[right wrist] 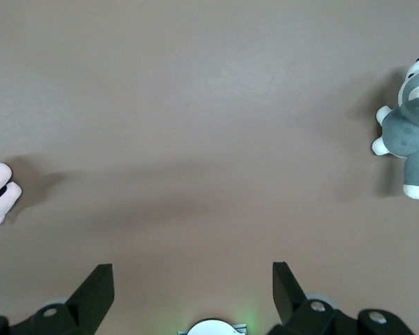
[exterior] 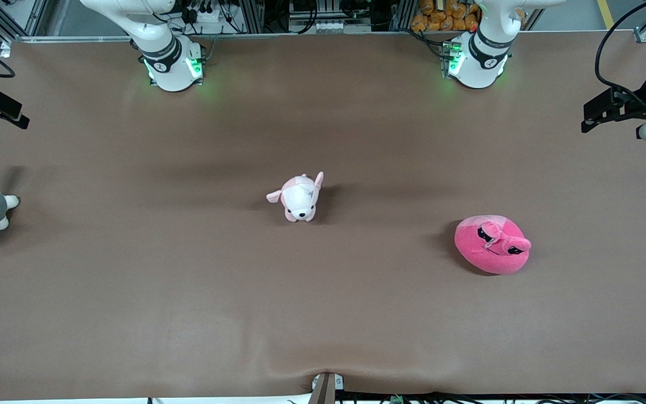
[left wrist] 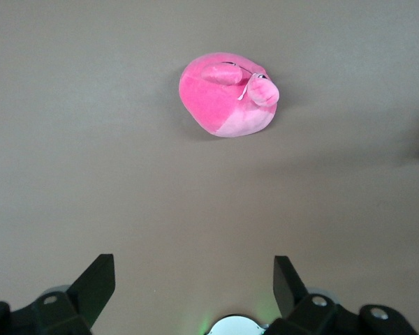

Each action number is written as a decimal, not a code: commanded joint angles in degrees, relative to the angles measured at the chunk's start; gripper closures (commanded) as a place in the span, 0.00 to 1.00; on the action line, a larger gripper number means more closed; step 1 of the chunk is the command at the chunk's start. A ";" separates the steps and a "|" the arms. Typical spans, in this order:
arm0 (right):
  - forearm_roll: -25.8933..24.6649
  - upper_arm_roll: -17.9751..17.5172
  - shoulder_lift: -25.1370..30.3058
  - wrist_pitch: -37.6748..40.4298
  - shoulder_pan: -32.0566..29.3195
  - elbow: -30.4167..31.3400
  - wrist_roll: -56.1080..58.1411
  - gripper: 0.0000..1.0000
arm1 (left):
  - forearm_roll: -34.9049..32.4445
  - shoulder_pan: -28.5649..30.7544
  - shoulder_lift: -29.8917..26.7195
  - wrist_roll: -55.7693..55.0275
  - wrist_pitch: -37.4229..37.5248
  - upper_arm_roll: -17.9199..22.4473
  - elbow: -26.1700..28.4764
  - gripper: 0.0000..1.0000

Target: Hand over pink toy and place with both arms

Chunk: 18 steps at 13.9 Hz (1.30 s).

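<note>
My left gripper point(left wrist: 194, 279) hangs high over bare table, jaws wide apart and empty; my right gripper point(right wrist: 193, 279) waits the same way. The risk: a soft, rounded body could squash or slip from an off-centre pinch, or I grab the pale puppy point(exterior: 299, 197) instead. The pink toy point(exterior: 492, 244), hot pink with angry eyes, lies toward my left arm's end, nearer the front camera than the puppy.

We see a hot-pink round plush toy point(exterior: 492, 245) of soft matt fabric, a matt brown smooth table covering point(exterior: 188, 314), glossy white plastic arm shells point(exterior: 171, 67).
</note>
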State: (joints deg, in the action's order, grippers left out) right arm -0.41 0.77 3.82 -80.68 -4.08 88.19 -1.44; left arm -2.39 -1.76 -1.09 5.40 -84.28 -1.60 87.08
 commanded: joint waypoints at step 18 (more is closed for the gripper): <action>0.67 -0.51 -2.76 0.43 -0.58 -0.83 0.91 0.00 | 2.39 0.44 2.14 -7.59 -0.09 1.16 -0.86 0.00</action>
State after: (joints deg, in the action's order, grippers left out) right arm -0.41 0.76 2.40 -80.61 -4.08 88.20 -1.38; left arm -0.82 -1.44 0.52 -1.20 -84.28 -0.48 87.08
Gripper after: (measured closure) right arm 0.000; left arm 0.000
